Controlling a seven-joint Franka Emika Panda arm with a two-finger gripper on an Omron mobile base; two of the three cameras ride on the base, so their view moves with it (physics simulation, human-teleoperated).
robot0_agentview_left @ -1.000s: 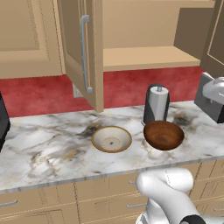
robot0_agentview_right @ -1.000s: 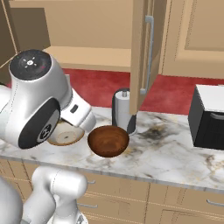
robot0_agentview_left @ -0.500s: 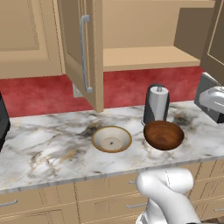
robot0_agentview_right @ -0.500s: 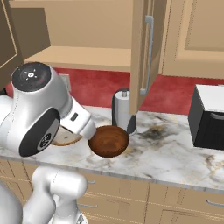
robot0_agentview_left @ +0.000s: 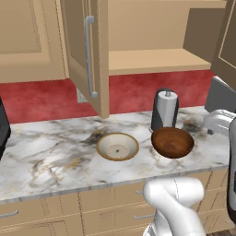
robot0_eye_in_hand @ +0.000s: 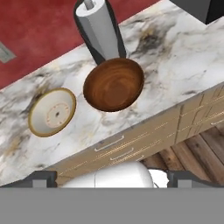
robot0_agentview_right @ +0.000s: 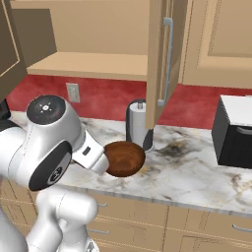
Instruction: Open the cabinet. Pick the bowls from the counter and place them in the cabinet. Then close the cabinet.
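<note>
The cabinet [robot0_agentview_left: 152, 60] stands open. Its left door [robot0_agentview_left: 87, 55] swings out over the tabletop [robot0_agentview_left: 50, 156], with its lower edge hanging above the marble just behind the cream bowl [robot0_agentview_left: 117, 146]. In the right base view the right door [robot0_agentview_right: 162, 64] juts forward the same way, and its bottom corner sits above the grey canister [robot0_agentview_right: 138, 125]. The shelf [robot0_agentview_left: 156, 61] inside is a bare tan board with free room across its width.

On the tabletop the two bowls lie side by side, apart from each other, near the front edge. The brown bowl [robot0_agentview_left: 172, 142] sits just in front of the canister [robot0_agentview_left: 164, 109], close to it or touching its base. The cream bowl is to its left with bare marble all round it. Left of the cream bowl the marble runs free up to a dark object at the picture's edge.

In the hand view the claw [robot0_eye_in_hand: 111, 177] hangs out past the tabletop's front edge, above the drawers [robot0_eye_in_hand: 131, 144] and the wood floor [robot0_eye_in_hand: 205, 153]. Its two dark fingertips [robot0_eye_in_hand: 39, 178] stand spread wide apart, released, with nothing between them. The brown bowl [robot0_eye_in_hand: 113, 84] and cream bowl [robot0_eye_in_hand: 52, 111] lie ahead of it.

A red backsplash [robot0_agentview_left: 41, 99] runs behind the tabletop. A black appliance [robot0_agentview_right: 234, 130] sits at the far right in the right base view.
</note>
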